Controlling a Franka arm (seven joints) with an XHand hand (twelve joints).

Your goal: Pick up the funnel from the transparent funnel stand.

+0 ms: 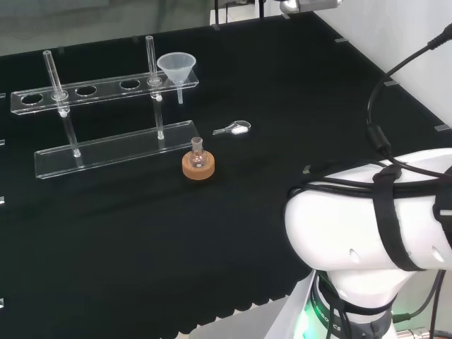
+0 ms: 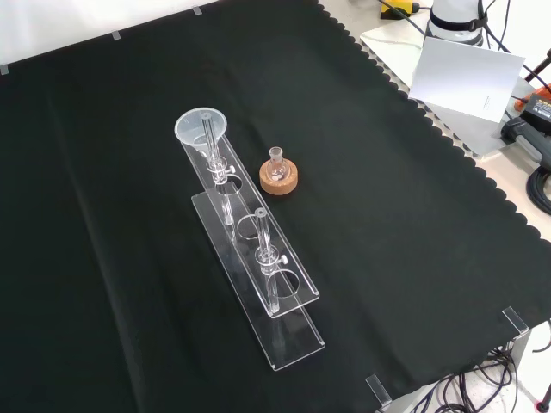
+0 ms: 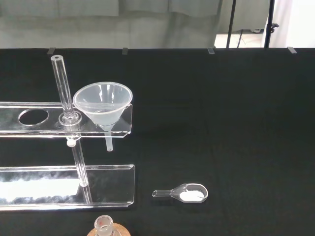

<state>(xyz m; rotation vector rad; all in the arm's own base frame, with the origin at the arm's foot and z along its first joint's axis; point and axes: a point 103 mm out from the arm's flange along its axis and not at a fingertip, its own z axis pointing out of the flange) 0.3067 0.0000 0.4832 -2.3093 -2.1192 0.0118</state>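
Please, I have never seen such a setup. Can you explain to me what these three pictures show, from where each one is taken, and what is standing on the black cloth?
This is a bench with one white robot arm. The head view looks over the arm from behind, the front view looks down from the opposite side, and the wrist view comes from a camera near the robot hand.

On the black cloth stands a transparent funnel stand with two upright rods. A clear funnel sits in the hole at one end of it. Beside the stand are a small flask on a cork ring and a small clear scoop holding something white. Nothing is held yet.
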